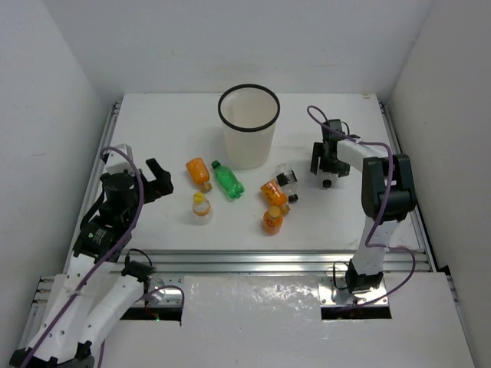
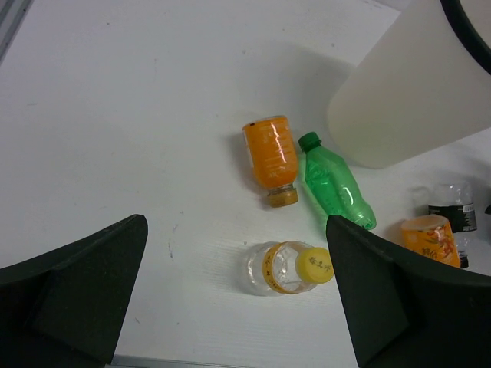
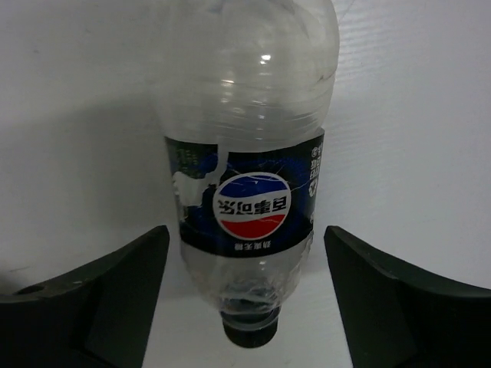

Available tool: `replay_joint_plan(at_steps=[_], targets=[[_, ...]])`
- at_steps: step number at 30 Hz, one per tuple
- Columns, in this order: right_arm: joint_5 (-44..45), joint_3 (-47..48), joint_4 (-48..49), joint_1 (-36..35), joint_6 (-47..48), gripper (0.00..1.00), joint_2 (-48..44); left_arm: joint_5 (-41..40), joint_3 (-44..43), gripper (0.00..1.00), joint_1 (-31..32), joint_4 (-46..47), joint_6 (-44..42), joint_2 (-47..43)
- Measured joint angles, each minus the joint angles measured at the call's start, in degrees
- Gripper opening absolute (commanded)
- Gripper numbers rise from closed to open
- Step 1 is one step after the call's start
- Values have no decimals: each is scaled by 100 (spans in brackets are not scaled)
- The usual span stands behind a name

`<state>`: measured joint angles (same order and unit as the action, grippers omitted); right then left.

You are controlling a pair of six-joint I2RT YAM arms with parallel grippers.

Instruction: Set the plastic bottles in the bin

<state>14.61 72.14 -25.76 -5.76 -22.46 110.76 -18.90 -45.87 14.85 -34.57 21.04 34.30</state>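
Two pairs of fingers stood open, and neither held anything. The left fingers [image 2: 84, 284] were spread wide above the desk [image 2: 115, 115]. Just ahead of them lay a clear bottle [image 2: 280, 268] with a yellow cap, the print on the cap too small to read. Beyond it an orange bottle [image 2: 271, 157] and a green bottle [image 2: 335, 184] lay just beside each other, caps pointing opposite ways, near the foot of the bin [image 2: 414, 100], which stood upright at the far middle of the desk. The right fingers [image 3: 92, 307] bracketed a Pepsi bottle [image 3: 245, 115] at its neck end. A thin strip of white showed between each finger and the plastic, so they sat much closer in than the left pair but were not touching it. That bottle was clear with a black cap nearest the wrist camera. Its dark label carried the red, white and blue Pepsi roundel with Chinese characters across the white band, upside down in that view. The smaller white writing at the label's right edge could not be read. Seen from above, the right fingers sat to the right of the bin. Between them and the bin lay a dark-labelled bottle [image 1: 286, 176], a second orange bottle [image 1: 274, 192] touching it, and a third orange bottle [image 1: 271, 220] nearer the arms. The dark characters on the second orange bottle's label were too blurred to read.
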Motion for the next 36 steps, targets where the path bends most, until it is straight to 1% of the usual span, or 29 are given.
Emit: replay_joint_plan(at_steps=[1, 2, 3, 4, 6, 8, 10, 11, 13, 14, 16, 18, 19, 21, 24, 27, 31, 32, 33, 34, 35, 36], targets=[[13, -28, 7, 13, 9, 63, 79, 13, -11, 100, 0, -11, -7, 61], [24, -76, 20, 26, 52, 53, 98, 22, -35, 100, 0, -15, -13, 122], [26, -140, 48, 39, 50, 44, 90, 59, -57, 100, 0, -28, -17, 153], [42, -181, 79, 42, 72, 33, 44, 111, -120, 100, -2, -33, -22, 212], [35, -317, 205, 50, 87, 24, -111, 304, -319, 100, -4, -63, -33, 348], [20, -527, 269, 37, 118, 22, -468, 599, -651, 100, -4, -76, -63, 531], [-9, -756, 249, -39, 157, 22, -1117, 1005, -1113, 100, -4, -44, -83, 822], [-22, -855, 232, -125, 179, 22, -1534, 1283, -1381, 100, -4, 11, -81, 999], [-323, -1008, 341, -498, 249, 22, -2564, 1987, -1878, 100, -4, 256, -22, 1414], [-767, -1108, 494, -743, 258, 22, -3106, 2356, -2055, 100, -4, 422, 37, 1606], [-2144, -1486, 1150, -1257, 105, 21, -4249, 3193, -2328, 100, 20, 846, 184, 1978], [-3447, -1956, 1864, -1615, -221, 21, -5117, 3950, -2409, 100, 125, 1338, 382, 2343], [-3740, -2046, 2028, -1690, -323, 21, -5298, 4229, -2409, 100, 184, 1506, 466, 2494], [-4450, -2162, 2393, -1926, -566, 21, -5547, 4649, -2409, 100, 505, 1784, 610, 2798], [-5152, -2168, 2750, -2253, -826, 21, -5510, 5075, -2409, 100, 1080, 2090, 691, 3071], [-5501, -2168, 2796, -2415, -1001, 21, -5370, 5383, -2393, 100, 1456, 2409, 765, 3128], [-5794, -2135, 2855, -2573, -1132, 21, -5233, 5565, -2393, 100, 1687, 2900, 841, 3156], [-5840, -2111, 2855, -2601, -1147, 21, -5206, 5613, -2393, 92, 1727, 3040, 879, 3187], [-5858, -2061, 2844, -2627, -1158, 21, -5171, 5659, -2391, 79, 1766, 3165, 920, 3228], [-5862, -2017, 2835, -2640, -1161, 21, -5147, 5696, -2391, 57, 1805, 3263, 957, 3281], [-5866, -1971, 2835, -2643, -1161, 25, -5132, 5718, -2391, 45, 1838, 3338, 981, 3338], [-5899, -1941, 2806, -2643, -1167, 26, -5132, 5696, -2387, 35, 1856, 3392, 979, 3383]])
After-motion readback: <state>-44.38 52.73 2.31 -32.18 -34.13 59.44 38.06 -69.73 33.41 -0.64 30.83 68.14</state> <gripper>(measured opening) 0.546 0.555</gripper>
